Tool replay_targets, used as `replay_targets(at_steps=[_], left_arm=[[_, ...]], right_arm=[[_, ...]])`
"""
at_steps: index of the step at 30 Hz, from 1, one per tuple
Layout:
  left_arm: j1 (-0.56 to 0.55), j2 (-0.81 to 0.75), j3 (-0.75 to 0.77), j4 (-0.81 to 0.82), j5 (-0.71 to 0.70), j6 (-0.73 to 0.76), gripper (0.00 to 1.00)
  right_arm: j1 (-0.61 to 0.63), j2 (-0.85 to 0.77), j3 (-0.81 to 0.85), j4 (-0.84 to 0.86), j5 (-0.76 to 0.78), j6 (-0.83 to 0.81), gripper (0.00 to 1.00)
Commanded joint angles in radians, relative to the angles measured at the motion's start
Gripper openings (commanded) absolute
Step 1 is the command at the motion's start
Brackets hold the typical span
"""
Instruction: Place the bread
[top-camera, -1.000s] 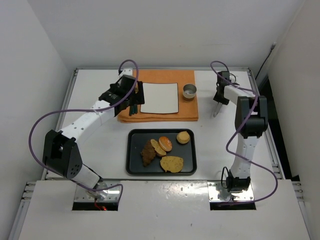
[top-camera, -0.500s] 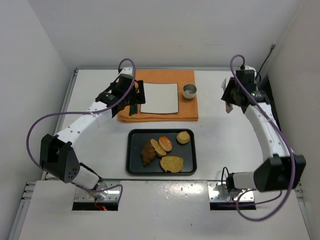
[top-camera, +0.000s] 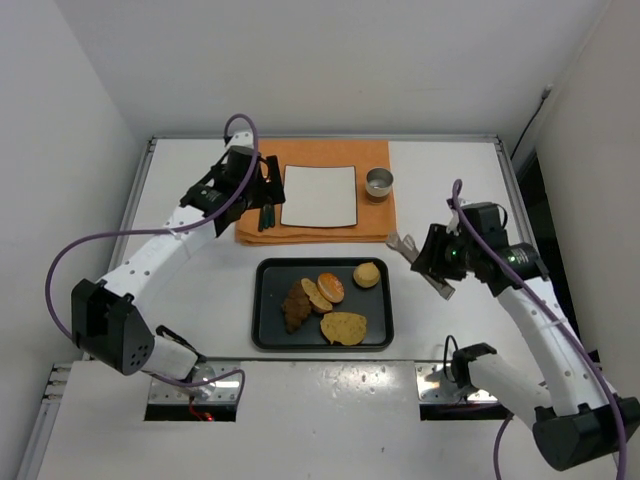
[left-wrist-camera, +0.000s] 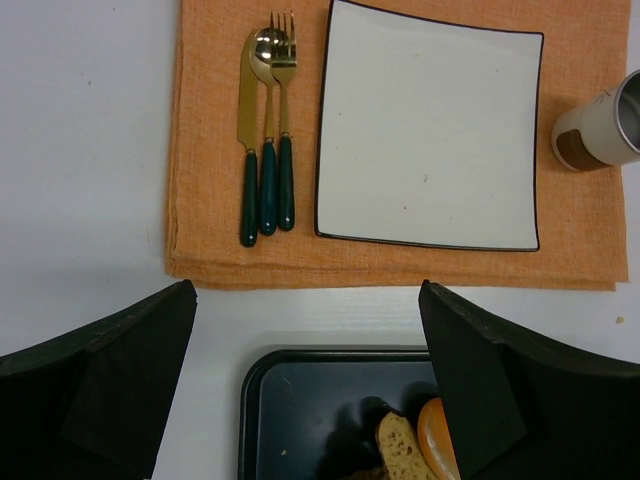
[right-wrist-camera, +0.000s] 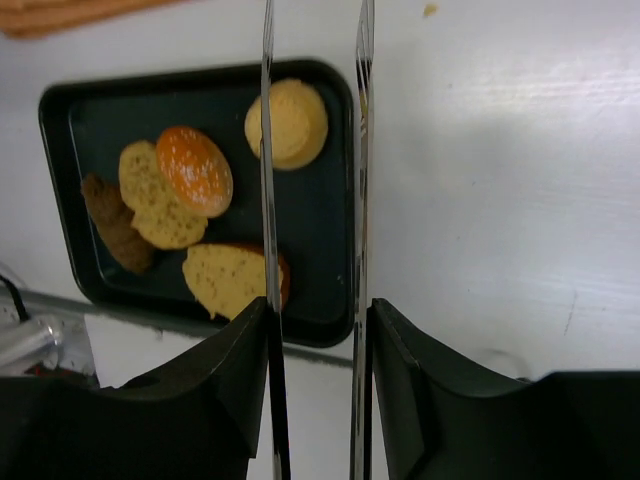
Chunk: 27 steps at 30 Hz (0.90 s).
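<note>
Several bread pieces lie in the black tray (top-camera: 262, 340): a round bun (top-camera: 367, 274), an orange bun (top-camera: 331, 287), a slice (top-camera: 316, 295), a dark piece (top-camera: 296, 306) and a flat slice (top-camera: 344, 327). My right gripper (top-camera: 440, 257) is shut on metal tongs (top-camera: 403, 244) just right of the tray. In the right wrist view the tongs' blades (right-wrist-camera: 267, 150) reach over the tray's right edge beside the round bun (right-wrist-camera: 287, 122), with the gripper (right-wrist-camera: 318, 310) behind them. My left gripper (top-camera: 255, 188) hangs open over the mat's left part. Its wrist view shows it (left-wrist-camera: 308, 290) empty.
An orange mat (top-camera: 370, 225) at the back carries a white square plate (top-camera: 320, 196), a metal cup (top-camera: 379, 183) and green-handled cutlery (top-camera: 268, 215). White walls close in on both sides of the table.
My right arm has swung from the back right corner forward to the tray's right side, carrying the tongs. The left gripper has drifted slightly left and back.
</note>
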Motion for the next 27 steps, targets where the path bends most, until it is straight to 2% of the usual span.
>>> replay_targets(at_steps=[1,8,17,22,27], left_arm=[[0.011,-0.043,0.031,0.002,-0.001,-0.014,1.00],[0.011,-0.043,0.022,-0.007,-0.010,-0.023,1.00],[0.011,-0.043,0.022,-0.007,-0.001,-0.033,1.00],[0.020,-0.023,0.022,-0.007,-0.001,-0.033,1.00],[0.020,-0.023,0.031,-0.007,-0.001,-0.033,1.00]], right_arm=[[0.047,-0.024,-0.027,-0.002,-0.077,0.054,0.44],[0.137,0.011,-0.027,-0.060,-0.066,0.032,0.45],[0.227,0.068,-0.069,0.016,-0.007,0.075,0.46],[0.274,0.102,-0.058,0.017,0.026,0.075,0.50],[0.312,0.139,-0.049,0.017,0.046,0.086,0.50]])
